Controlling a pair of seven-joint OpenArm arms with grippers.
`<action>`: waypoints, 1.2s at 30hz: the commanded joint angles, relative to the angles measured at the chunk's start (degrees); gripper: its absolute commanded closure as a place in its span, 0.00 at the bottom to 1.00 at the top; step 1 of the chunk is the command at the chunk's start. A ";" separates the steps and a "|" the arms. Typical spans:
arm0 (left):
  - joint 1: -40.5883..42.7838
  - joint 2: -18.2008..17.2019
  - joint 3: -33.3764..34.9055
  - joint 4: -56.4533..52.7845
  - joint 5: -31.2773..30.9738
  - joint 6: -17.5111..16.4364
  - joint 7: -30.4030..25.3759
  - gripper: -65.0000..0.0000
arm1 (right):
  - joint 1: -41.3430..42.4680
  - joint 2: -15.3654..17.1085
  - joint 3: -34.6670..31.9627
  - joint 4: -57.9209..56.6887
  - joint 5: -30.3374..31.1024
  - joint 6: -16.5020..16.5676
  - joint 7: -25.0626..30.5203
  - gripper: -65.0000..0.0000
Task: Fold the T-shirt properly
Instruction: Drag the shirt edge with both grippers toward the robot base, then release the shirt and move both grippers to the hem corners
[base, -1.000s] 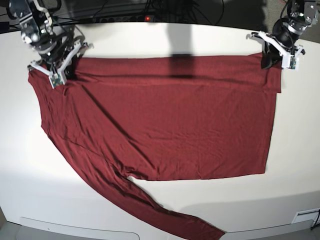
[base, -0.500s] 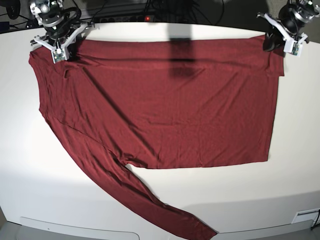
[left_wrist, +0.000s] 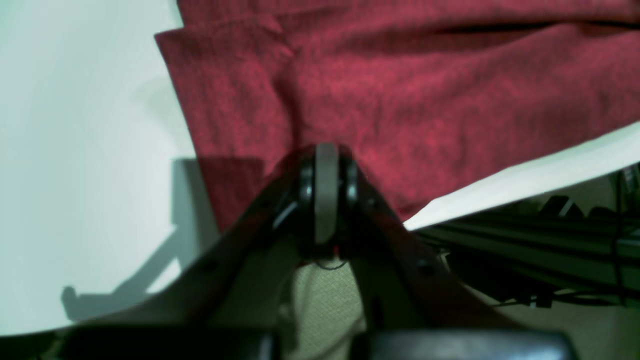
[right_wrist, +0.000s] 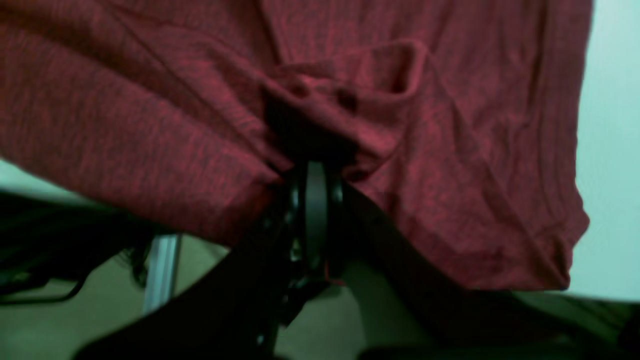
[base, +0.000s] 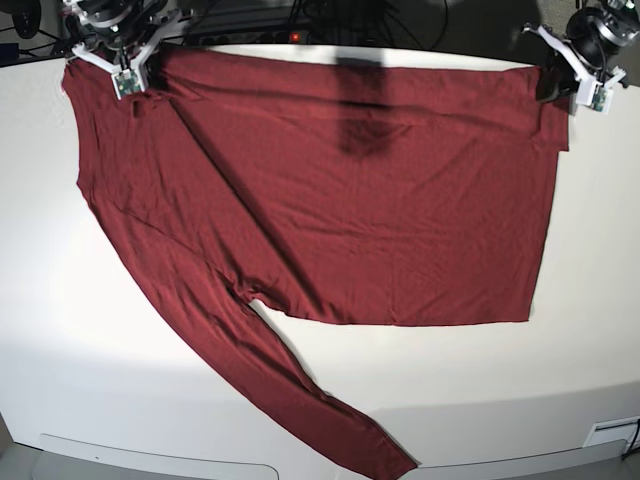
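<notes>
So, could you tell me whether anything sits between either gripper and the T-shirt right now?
Nothing visible does. The left gripper and the right gripper are each already shut on the T-shirt at its far corners, with fabric bunched directly at the closed jaws in both wrist views, over the white table.

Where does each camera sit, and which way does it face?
Base: overhead, looking down on the table and the spread T-shirt; both arms show at the far corners.
Left wrist: behind the left hand, facing the pinched shirt corner.
Right wrist: behind the right hand, facing bunched fabric.
Shared: all show the T-shirt; base also shows both hands.
</notes>
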 joint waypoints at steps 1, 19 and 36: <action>0.35 -0.72 -0.55 1.05 -0.63 -0.15 -1.20 1.00 | -0.61 0.52 1.11 0.85 0.07 0.31 -0.98 1.00; 0.17 -0.72 -0.55 1.38 3.87 -0.26 -4.59 1.00 | 0.81 0.55 10.78 0.79 0.11 0.33 0.92 1.00; -6.91 -0.72 -0.63 9.81 3.89 7.10 -4.63 0.73 | 7.74 0.96 10.78 11.50 2.58 0.37 0.31 0.71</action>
